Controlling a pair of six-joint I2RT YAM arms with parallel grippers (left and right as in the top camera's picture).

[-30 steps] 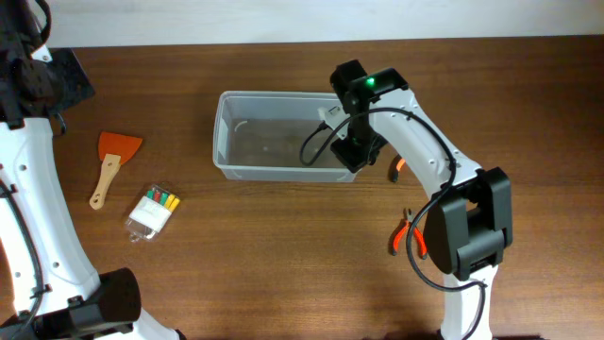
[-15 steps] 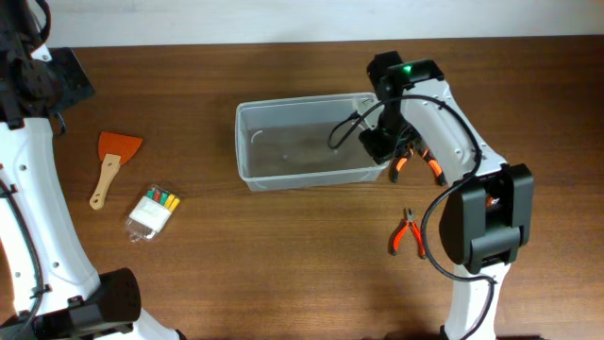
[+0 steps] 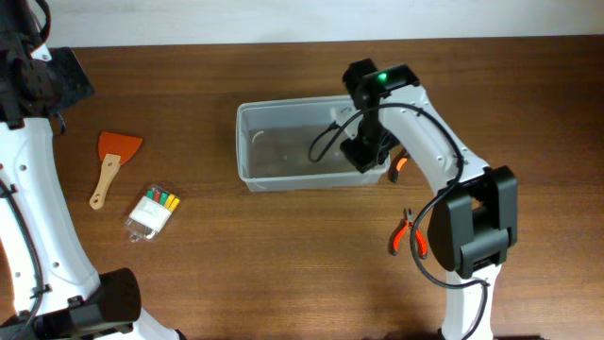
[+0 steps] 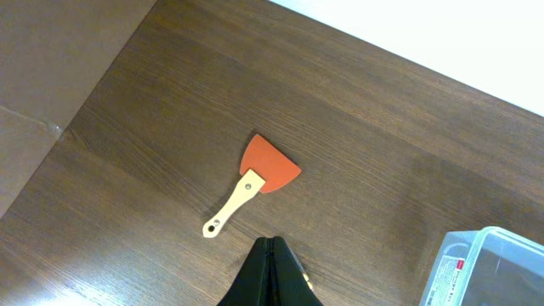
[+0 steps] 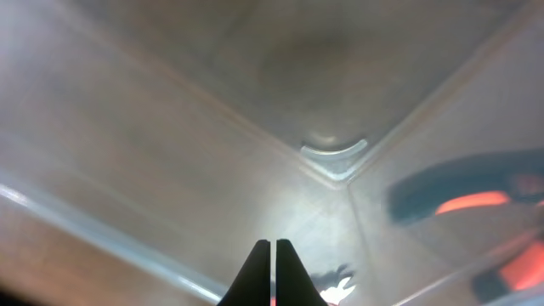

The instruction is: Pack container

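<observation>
The clear plastic container [image 3: 283, 175] lies lengthwise on the table's middle and is empty apart from my right gripper [image 3: 364, 151]. That gripper reaches down inside its right end, fingers shut [image 5: 273, 248], facing an inside corner of the tub [image 5: 333, 155]. My left gripper [image 4: 273, 244] is shut and empty, held high over the table's left side. The container's corner with a label [image 4: 489, 263] shows at the lower right of the left wrist view.
An orange scraper with a wooden handle [image 3: 113, 161] [image 4: 255, 180] and a clear pack of coloured markers [image 3: 153, 212] lie at the left. An orange-handled tool [image 3: 398, 162] [image 5: 476, 200] lies against the container's right end. Orange pliers [image 3: 408, 234] lie in front of it.
The container slid right with the right gripper inside it. Then the gripper moved back a little left within the tub, while the tub stayed. The left arm has not moved.
</observation>
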